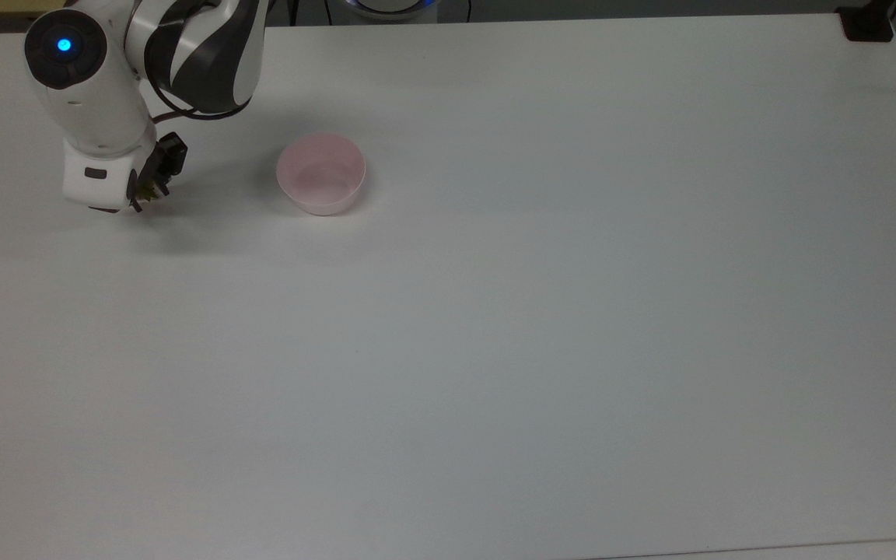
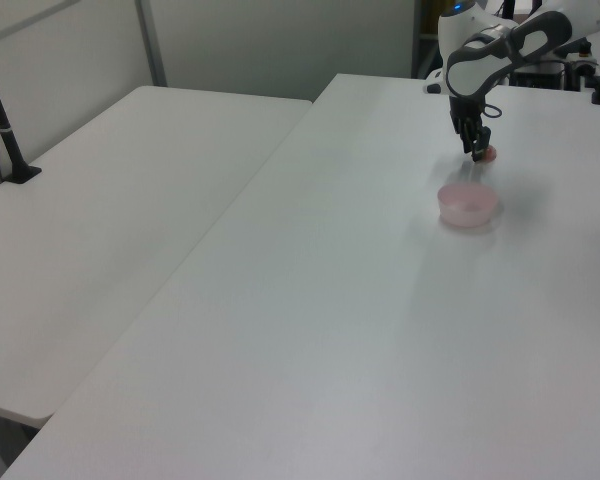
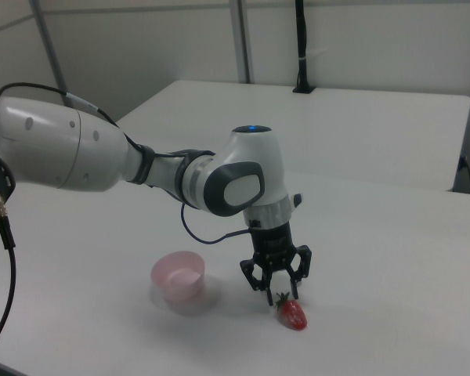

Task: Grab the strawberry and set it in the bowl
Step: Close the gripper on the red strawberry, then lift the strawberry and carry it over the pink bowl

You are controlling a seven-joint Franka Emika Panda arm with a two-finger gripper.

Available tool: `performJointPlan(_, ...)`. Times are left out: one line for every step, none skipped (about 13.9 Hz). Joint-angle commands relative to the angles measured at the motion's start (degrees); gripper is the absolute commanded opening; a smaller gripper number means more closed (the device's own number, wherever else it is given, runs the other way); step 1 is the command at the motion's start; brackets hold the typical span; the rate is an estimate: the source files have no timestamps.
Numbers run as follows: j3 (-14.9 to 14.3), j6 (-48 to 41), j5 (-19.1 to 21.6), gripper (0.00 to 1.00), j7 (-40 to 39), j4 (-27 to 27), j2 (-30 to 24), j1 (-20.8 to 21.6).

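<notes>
The gripper (image 3: pixel 280 297) is hanging with fingers spread apart, gripping nothing, directly over the leafy end of the strawberry (image 3: pixel 292 314), which is lying on the white table (image 3: pixel 392 258). The pink bowl (image 3: pixel 179 276) is sitting nearby on the right view's left of the strawberry, apart from it and holding nothing. The arm (image 3: pixel 125 166) is reaching in from the right view's left.

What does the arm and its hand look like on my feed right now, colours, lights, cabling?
The arm has glossy white rounded shells with dark grey bands at the joints. A round dark cap on the wrist carries a glowing blue light. A thin black cable loops from the forearm down toward the wrist. The hand is black, mounted under a white wrist block, with two short dark fingers.
</notes>
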Motion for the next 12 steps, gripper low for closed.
performJointPlan(-0.4, -1.8, -0.1, 1.00, -1.2, -0.7, -2.4, -0.4)
performJointPlan(-0.4, -1.8, -0.1, 1.00, -2.2, -0.8, -3.1, -0.8)
performJointPlan(-0.4, -1.9, -0.1, 1.00, -3.8, -1.0, -3.2, -1.1)
performJointPlan(-0.8, -2.2, -0.1, 1.00, -6.4, -1.9, -3.5, -1.3)
performJointPlan(-1.4, -2.2, -0.1, 1.00, -7.4, -2.4, -4.0, -1.3)
performJointPlan(-1.8, -2.2, -0.1, 0.97, -8.2, -2.6, -4.1, -1.4)
performJointPlan(-1.8, -2.2, -0.1, 0.92, -8.7, -2.6, -4.1, -1.8)
performJointPlan(-1.8, -2.0, -0.1, 0.85, -9.1, -3.2, -4.1, -2.0)
performJointPlan(-1.7, -1.5, -0.1, 0.80, -9.2, -4.1, -4.1, -2.0)
performJointPlan(-1.7, -1.3, -0.1, 0.70, -9.2, -4.1, -4.1, -2.0)
performJointPlan(-1.7, -1.3, -0.1, 0.63, -9.3, -4.1, -4.1, -2.0)
performJointPlan(-1.7, -1.2, -0.1, 0.61, -9.5, -4.3, -3.7, -2.0)
